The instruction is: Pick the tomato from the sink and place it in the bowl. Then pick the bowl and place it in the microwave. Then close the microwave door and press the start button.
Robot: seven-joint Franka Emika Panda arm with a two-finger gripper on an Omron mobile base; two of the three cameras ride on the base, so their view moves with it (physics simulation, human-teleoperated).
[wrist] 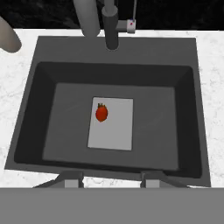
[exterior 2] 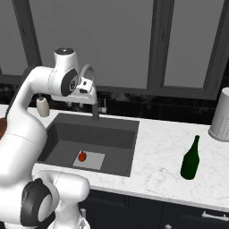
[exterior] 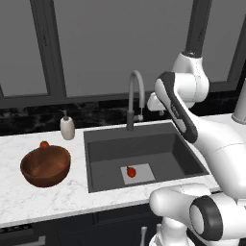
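Tomato (wrist: 101, 113) on pale plate (wrist: 111, 124) on sink (exterior: 192, 163) floor, near plate's left edge in hand view, stem up. Bare dark floor all round plate; basin walls well apart from tomato on every side. Gripper (wrist: 112, 180) high above sink, looking straight down; finger tips (wrist: 71, 180) apart with a clear gap, nothing between them. Positioned over near rim of basin in hand view, tomato further ahead and lower.

Faucet (exterior: 135, 98) rising at back rim centre, spout curving over basin; arm's hand close beside faucet top in right base view. Bowl (exterior: 45, 166) on marble counter (exterior: 57, 197) left of sink, upright, apart from sink's left edge. Small red thing (exterior: 44, 143) just behind bowl, touching or not unclear. Soap bottle (exterior: 67, 127) at back, near sink's rear left corner.

Right of sink: open counter, then green bottle (exterior 2: 190, 159) upright, well apart from basin edge. Grey cylinder (exterior 2: 221, 115) at far right.
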